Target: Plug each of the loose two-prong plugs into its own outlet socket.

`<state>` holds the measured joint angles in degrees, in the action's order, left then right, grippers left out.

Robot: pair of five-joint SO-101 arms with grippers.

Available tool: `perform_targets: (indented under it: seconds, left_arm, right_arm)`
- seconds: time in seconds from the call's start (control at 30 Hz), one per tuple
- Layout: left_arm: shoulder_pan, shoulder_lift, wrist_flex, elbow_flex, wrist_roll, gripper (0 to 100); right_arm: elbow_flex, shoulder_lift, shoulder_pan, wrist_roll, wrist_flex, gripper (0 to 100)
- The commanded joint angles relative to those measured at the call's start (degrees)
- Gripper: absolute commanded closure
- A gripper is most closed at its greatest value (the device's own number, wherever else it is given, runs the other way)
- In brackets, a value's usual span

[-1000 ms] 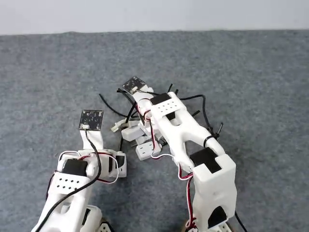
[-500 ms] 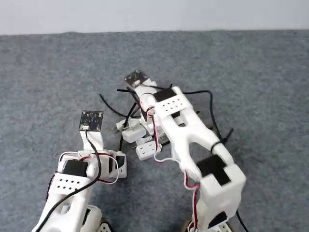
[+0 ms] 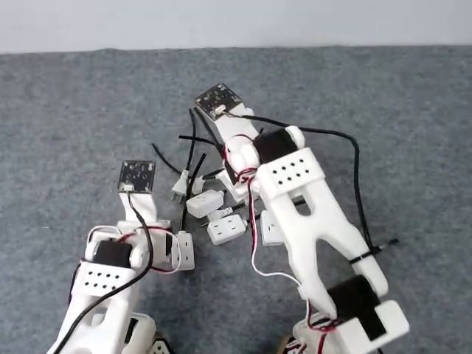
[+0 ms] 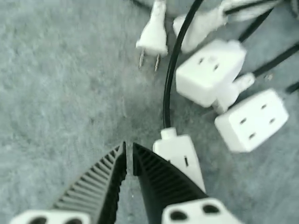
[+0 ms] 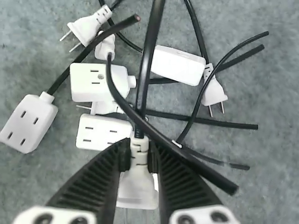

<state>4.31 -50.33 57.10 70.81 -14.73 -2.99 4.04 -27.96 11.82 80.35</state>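
loose plug [image 3: 179,186]: on the worktop [image 3: 66,118], just left of upper socket [image 3: 204,203]
lower socket [image 3: 226,230]: just before upper socket
third socket [image 3: 184,251]: just right of left gripper [image 4: 129,150]
held plug [image 5: 137,184]: between right gripper [image 5: 138,144] fingers [image 5: 93,182]

Looks like a robotics lab bench: grey felt-like mat [image 3: 74,110] as the work surface, plain pale wall [image 3: 236,22] behind, white printed left arm [image 3: 99,291] and right arm [image 3: 317,214] with bare red-and-white servo wiring [image 3: 253,221], cut-off black cords [image 5: 150,46], loose plugs [image 5: 86,29] and sockets [image 5: 96,79] strewn between them.
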Motion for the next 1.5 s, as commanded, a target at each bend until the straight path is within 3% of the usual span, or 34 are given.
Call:
perform_targets:
  seconds: [0.0, 0.4, 0.57, 0.83, 0.93, 1.17, 1.47]
  left_arm:
    - [0.18, -1.05, 1.58, -4.79, 0.26, 99]
    - [0.18, -0.35, -0.35, -3.3, 0.26, 99]
    - [-0.18, 7.3, -1.41, -5.05, 0.79, 99]
    - [-0.35, 27.87, -1.05, -14.99, 16.62, 99]
    - [-0.35, 31.47, -0.35, -17.19, 19.16, 99]
    - [0.18, 24.26, 1.67, -14.55, 19.52, 99]
    - [6.24, 4.04, 1.93, -2.68, 27.08, 99]
  right_arm:
    - [3.25, 4.88, -0.31, -0.53, 1.36, 98.9]
    - [3.25, 18.95, -3.91, -0.18, 6.2, 98.9]
    - [3.25, 21.14, -7.08, 0.0, 6.2, 98.9]
    - [1.41, 20.88, -14.37, 0.09, 3.3, 98.9]
    - [-1.76, 20.09, -15.87, 0.09, 0.48, 98.9]
    - [-8.53, 20.09, -16.04, -0.26, -6.02, 98.9]
    - [-9.41, 20.0, -16.04, -0.44, -6.99, 98.9]
